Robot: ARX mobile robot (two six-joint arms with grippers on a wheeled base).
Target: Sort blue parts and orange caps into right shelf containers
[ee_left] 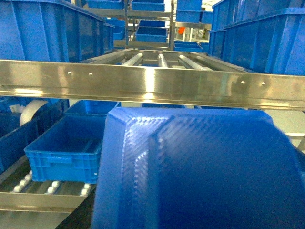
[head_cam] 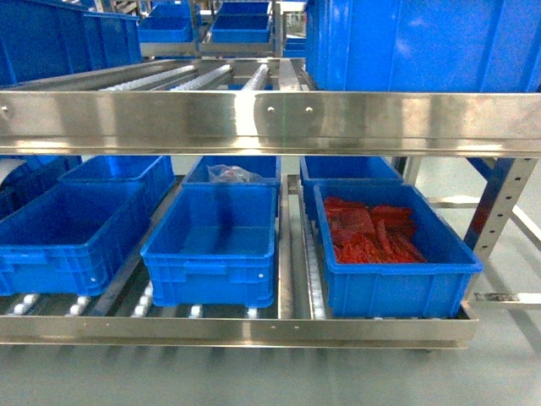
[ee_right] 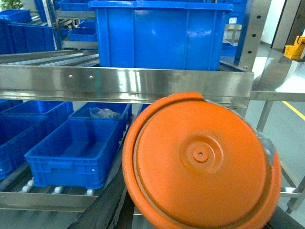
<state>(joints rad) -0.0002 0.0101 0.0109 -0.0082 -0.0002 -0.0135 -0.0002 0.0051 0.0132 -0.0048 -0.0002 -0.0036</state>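
Head view: the stainless-steel shelf spanned the frame, its flat front rail above a lower tier of white rollers and a pale grey floor. Three blue containers stood in the front row of the lower tier. The left container and the middle container showed bare floors. The right container held red crinkled material. A clear bag lay in a bin behind the middle one. More blue bins occupied the upper tier and racks beyond.

Left wrist view: a blue part filled the lower frame, close to the lens, before the shelf rail. The gripper itself was hidden, so its finger state could not be told.

Right wrist view: an orange cap faced the lens, flat top forward, before the rail. The fingers were hidden and their state could not be told. A yellow object stood in the far right background.
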